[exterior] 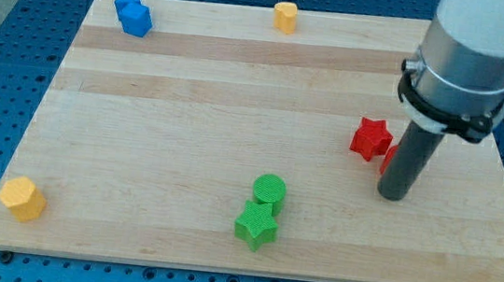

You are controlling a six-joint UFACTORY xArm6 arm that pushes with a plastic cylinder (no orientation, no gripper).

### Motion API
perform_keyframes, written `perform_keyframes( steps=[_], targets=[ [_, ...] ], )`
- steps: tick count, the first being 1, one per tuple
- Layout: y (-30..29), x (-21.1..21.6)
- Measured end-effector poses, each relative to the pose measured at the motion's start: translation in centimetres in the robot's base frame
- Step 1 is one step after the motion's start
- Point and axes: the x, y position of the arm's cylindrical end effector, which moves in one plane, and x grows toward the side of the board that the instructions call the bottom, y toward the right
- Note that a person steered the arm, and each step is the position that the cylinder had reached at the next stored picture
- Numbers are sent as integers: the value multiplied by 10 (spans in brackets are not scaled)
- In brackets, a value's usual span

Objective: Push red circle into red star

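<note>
The red star (370, 138) lies on the wooden board (185, 153) at the view's right. The red circle (388, 158) is mostly hidden behind my rod; only a red sliver shows just right of and below the star, close to or touching it. My tip (394, 194) rests on the board just below and to the right of the red star, in front of the red circle.
A green circle (269, 190) and a green star (256, 225) touch at the bottom centre. A yellow hexagon (22, 198) sits at the bottom left corner. A blue block (134, 14) lies top left, a yellow heart-like block (286, 17) at the top edge.
</note>
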Motion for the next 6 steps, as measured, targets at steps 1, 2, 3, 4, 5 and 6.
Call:
perform_keyframes(
  steps=[1,2,3,4,5,6],
  targets=[
    [0,-7],
    [4,10],
    [32,12],
    [54,4],
    [38,1],
    [27,-13]
  ],
)
